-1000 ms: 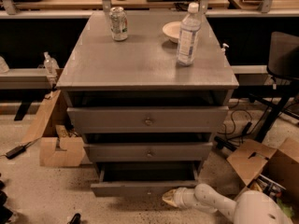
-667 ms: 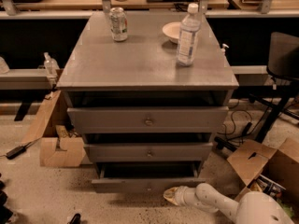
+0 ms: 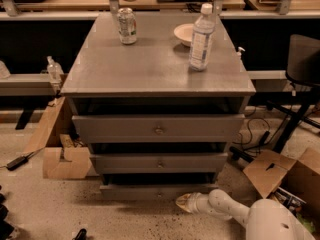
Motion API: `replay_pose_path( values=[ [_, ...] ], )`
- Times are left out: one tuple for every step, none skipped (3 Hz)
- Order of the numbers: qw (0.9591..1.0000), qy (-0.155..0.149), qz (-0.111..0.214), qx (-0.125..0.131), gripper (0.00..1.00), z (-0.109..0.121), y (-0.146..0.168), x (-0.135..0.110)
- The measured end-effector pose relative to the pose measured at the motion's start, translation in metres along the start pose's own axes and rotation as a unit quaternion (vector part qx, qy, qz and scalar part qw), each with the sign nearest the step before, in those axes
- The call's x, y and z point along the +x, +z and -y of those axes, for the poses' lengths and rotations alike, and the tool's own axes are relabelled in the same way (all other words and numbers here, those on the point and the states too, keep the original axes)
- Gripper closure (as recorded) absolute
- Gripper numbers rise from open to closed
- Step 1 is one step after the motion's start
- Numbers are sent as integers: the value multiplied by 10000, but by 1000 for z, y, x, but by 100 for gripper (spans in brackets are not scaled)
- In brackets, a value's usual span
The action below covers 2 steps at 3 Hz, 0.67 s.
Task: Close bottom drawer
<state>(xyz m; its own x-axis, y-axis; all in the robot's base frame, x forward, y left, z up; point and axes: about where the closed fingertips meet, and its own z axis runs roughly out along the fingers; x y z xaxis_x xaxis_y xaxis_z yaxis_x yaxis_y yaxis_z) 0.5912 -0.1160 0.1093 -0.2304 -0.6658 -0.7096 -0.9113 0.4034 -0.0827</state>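
The grey cabinet (image 3: 160, 69) has three drawers, each pulled out a little. The bottom drawer (image 3: 155, 191) is the lowest and narrowest, with a low front panel and a small centre knob (image 3: 160, 194). It stands slightly out from the cabinet. My white arm reaches in from the lower right. My gripper (image 3: 183, 202) is at floor level just in front of the bottom drawer's right part, close to or touching its front panel.
A can (image 3: 127, 26), a water bottle (image 3: 201, 37) and a white bowl (image 3: 185, 34) stand on the cabinet top. Cardboard boxes lie on the floor at left (image 3: 65, 159) and right (image 3: 280, 176). A chair (image 3: 302, 64) stands at right.
My gripper has stayed low at the bottom drawer's right front, moving slightly toward the cabinet. The bottom drawer sits a little further in than before.
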Motion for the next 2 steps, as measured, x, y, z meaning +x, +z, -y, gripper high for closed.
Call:
replay_pose_path(
  values=[
    [9995,94,-184,245,100,42,-5,0],
    [9995,94,-184,245,100,42,-5,0]
  ],
)
